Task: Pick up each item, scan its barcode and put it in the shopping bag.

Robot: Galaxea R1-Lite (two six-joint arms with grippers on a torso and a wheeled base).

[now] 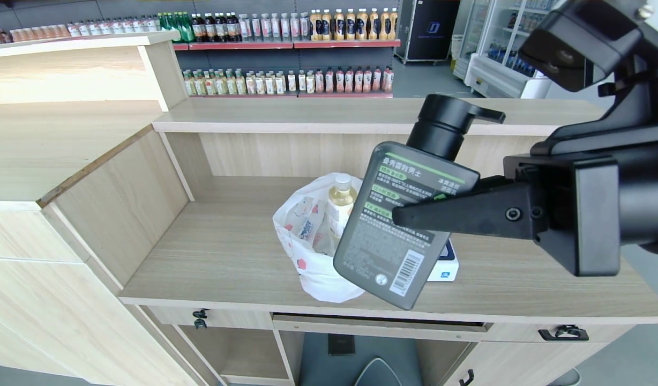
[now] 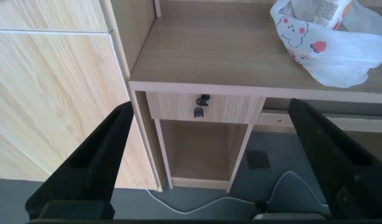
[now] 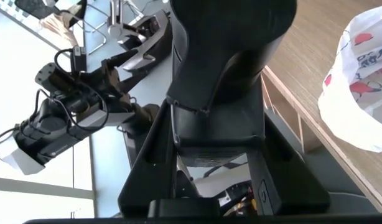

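My right gripper (image 1: pixel 431 212) is shut on a dark grey pump bottle (image 1: pixel 398 214), held tilted in the air above the counter with its black pump head up and its back label and barcode facing me. In the right wrist view the bottle (image 3: pixel 228 74) sits tight between the fingers. Behind and below it stands a white printed shopping bag (image 1: pixel 307 241) holding a yellow drink bottle (image 1: pixel 341 201). A white barcode scanner (image 1: pixel 444 265) peeks out behind the pump bottle. My left gripper (image 2: pixel 209 162) hangs open below the counter's front left, with nothing in it; the shopping bag (image 2: pixel 331 43) lies beyond it.
The wooden counter (image 1: pixel 227 257) has a raised shelf behind and a side wall on the left. Drawers with black locks (image 1: pixel 200 317) sit under its front edge. Store shelves of drinks (image 1: pixel 286 27) fill the background.
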